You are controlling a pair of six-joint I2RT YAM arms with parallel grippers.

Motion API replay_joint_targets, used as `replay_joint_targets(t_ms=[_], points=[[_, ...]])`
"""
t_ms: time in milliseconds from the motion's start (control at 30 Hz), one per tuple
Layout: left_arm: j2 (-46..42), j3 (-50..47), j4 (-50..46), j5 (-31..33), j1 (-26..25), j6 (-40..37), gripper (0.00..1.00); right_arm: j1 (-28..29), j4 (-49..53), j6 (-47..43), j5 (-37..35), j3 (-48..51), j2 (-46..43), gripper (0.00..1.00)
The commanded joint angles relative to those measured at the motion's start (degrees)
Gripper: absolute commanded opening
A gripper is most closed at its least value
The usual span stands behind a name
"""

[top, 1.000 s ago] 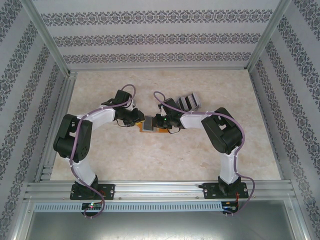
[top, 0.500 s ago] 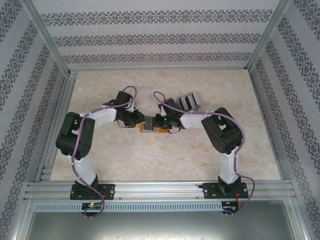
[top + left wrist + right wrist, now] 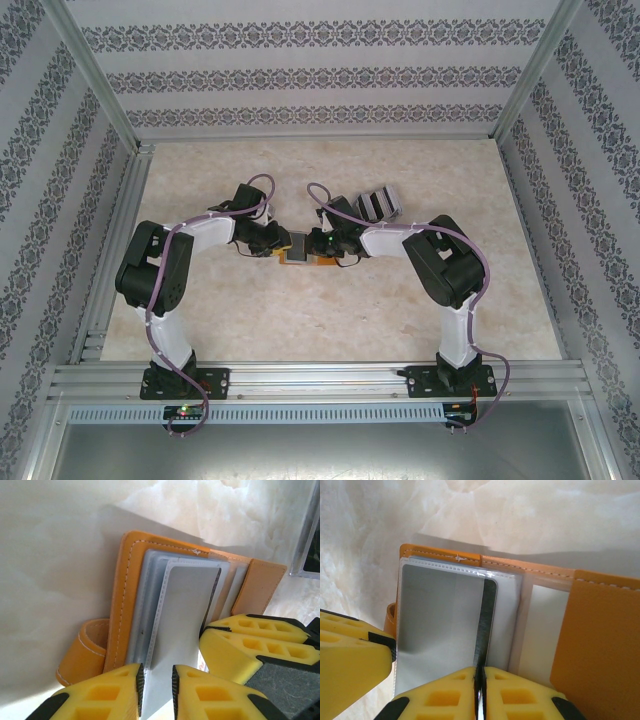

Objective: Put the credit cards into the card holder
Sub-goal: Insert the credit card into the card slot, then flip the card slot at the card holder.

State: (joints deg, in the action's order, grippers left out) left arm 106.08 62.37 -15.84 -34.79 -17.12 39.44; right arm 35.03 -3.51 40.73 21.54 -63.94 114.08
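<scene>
Orange leather-like folding card holder (image 3: pixel 298 254) part-loaded; fanned silver-grey credit cards (image 3: pixel 377 203) judged mostly left to go.
From above, the holder is seen open mid-worktop (image 3: pixel 300 330), the stack apart at its far right, bare surface near and left. At the left wrist, the left pincer (image 3: pixel 157 685) is part open around a pale plastic pocket sleeve (image 3: pixel 182 610). At the right wrist, the right pincer (image 3: pixel 480 677) is clamped on one thin card (image 3: pixel 483 625), judged partly inserted.
</scene>
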Motion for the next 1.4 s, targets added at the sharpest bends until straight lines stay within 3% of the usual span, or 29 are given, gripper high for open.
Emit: replay_joint_targets(t_ms=[0, 567, 1367], points=[[0.43, -0.72, 1.59, -1.24, 0.30, -0.25, 0.25, 0.75, 2.79, 0.16, 0.02, 1.10, 0.96, 0.14], [-1.86, 0.11, -2.42, 3.27, -0.05, -2.70, 0.26, 0.90, 2.34, 0.48, 0.01, 1.49, 1.01, 0.14], [-1.16, 0.23, 0.10, 0.86, -1.39, -0.55, 0.27, 1.09, 2.15, 0.51, 0.00, 1.47, 1.61, 0.14]])
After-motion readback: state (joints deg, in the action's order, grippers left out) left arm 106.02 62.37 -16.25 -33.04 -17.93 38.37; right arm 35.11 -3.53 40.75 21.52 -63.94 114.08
